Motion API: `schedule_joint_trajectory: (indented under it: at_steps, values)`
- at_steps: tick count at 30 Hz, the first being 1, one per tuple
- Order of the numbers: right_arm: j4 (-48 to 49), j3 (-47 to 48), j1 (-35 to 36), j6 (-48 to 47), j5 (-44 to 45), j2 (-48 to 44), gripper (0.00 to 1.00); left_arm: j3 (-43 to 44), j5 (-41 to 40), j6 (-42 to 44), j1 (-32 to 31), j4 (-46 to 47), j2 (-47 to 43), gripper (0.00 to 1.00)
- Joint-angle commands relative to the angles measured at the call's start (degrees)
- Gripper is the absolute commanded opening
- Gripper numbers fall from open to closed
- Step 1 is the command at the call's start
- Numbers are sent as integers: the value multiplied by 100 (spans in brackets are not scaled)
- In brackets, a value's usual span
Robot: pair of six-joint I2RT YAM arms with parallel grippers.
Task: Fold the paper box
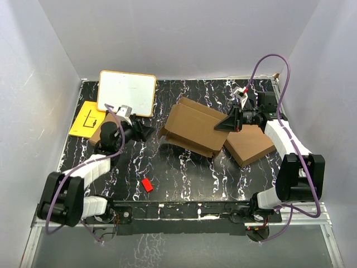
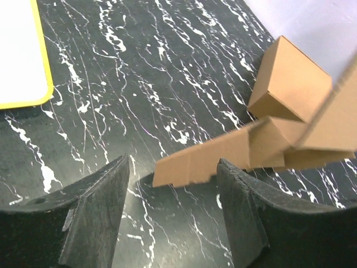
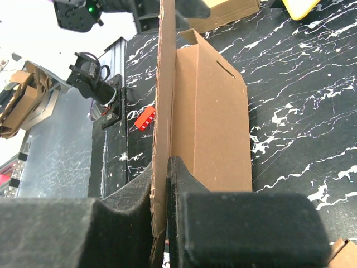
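The paper box [image 1: 192, 127] is a thin brown die-cut mailer held up partly folded and tilted over mid-table. My right gripper [image 1: 228, 124] is shut on its right edge. In the right wrist view the fingers [image 3: 189, 184] pinch a thin upright panel [image 3: 163, 100], with a slotted wall [image 3: 209, 123] beside it. My left gripper [image 1: 144, 131] sits just left of the box, open and holding nothing. In the left wrist view a low flap of the box [image 2: 206, 159] reaches toward the gap between the fingertips [image 2: 114, 178], raised off the table and touching neither.
A thicker plain brown box [image 1: 251, 146] lies right of the paper box, also seen from the left wrist [image 2: 290, 84]. A yellow-framed whiteboard [image 1: 127, 92] and a yellow card [image 1: 88, 118] sit at the back left. A small red block [image 1: 147, 185] lies near the front edge.
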Motion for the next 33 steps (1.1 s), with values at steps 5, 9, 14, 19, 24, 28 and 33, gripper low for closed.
schedule_joint_trajectory:
  at_steps: [5,9,14,19,24,28,33]
  values:
    - [416,670,9,427,-140,211,8,-1340,186,-174,-18,1366,-1654,70]
    - [-201,1204,8,139,-128,429,8,-1147,106,-309,-19,907,-2193,72]
    - [-376,1652,17,455,99,508,8,-204,211,-1176,-19,152,-2250,72]
    - [1266,1308,137,2279,360,300,8,-177,117,-4544,-279,1181,-1262,67]
    - [1977,1057,541,3031,760,147,8,-30,-1334,-4655,-1566,1264,-853,70]
    - [3170,651,595,4301,761,126,8,336,-2210,-4713,-2085,524,-591,73]
    - [4130,308,665,5256,662,115,8,461,-2538,-5051,-2259,611,-167,73]
